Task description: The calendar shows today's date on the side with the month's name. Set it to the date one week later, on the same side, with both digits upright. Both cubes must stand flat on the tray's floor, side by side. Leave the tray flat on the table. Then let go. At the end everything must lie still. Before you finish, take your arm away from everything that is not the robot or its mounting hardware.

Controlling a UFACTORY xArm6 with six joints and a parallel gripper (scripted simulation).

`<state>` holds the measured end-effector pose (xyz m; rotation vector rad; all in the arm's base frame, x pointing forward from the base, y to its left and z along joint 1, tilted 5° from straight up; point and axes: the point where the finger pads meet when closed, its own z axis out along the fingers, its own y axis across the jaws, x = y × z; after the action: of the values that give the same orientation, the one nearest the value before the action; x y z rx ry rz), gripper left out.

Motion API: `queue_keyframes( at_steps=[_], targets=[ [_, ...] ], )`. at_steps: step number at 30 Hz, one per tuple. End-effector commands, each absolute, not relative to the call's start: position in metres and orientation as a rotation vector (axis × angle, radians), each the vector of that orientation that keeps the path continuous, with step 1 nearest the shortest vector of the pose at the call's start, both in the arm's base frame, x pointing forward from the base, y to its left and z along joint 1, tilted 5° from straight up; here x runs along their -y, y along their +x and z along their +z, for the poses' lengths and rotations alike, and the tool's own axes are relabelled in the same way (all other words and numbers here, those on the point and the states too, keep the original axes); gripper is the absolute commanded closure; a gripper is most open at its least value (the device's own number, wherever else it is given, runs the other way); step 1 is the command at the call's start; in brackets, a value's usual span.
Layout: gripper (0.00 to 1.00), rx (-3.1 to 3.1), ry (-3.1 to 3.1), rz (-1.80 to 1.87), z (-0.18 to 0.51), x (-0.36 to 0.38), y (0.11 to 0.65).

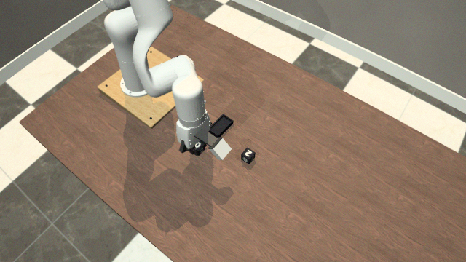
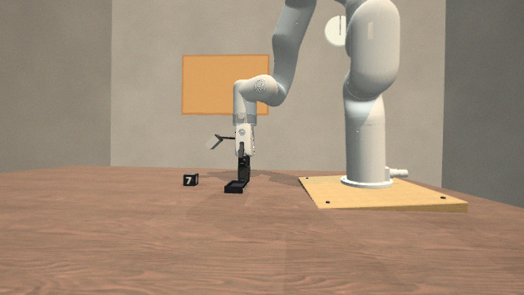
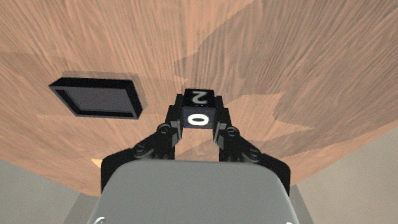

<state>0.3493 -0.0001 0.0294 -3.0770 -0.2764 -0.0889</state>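
Pinching a black cube (image 3: 200,111) (0 facing the wrist camera), the gripper (image 3: 199,131) occupies frame centre. The tray (image 3: 96,97) lies upper left.

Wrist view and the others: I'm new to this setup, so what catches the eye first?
The gripper is shut on a black cube showing a white 0 and 2, just above the table. A black tray sits empty nearby, and a second cube stands alone further out on the wood.
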Motion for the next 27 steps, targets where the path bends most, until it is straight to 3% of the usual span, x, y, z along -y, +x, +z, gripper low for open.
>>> queue_keyframes(
  at_steps=[1,19,27],
  targets=[
    [0.71,0.276,-3.077,-0.094,0.032,0.000,0.350],
    [0.71,0.276,-3.077,-0.094,0.123,0.005,0.345],
    [0.71,0.276,-3.077,-0.094,0.130,0.006,0.345]
  ],
)
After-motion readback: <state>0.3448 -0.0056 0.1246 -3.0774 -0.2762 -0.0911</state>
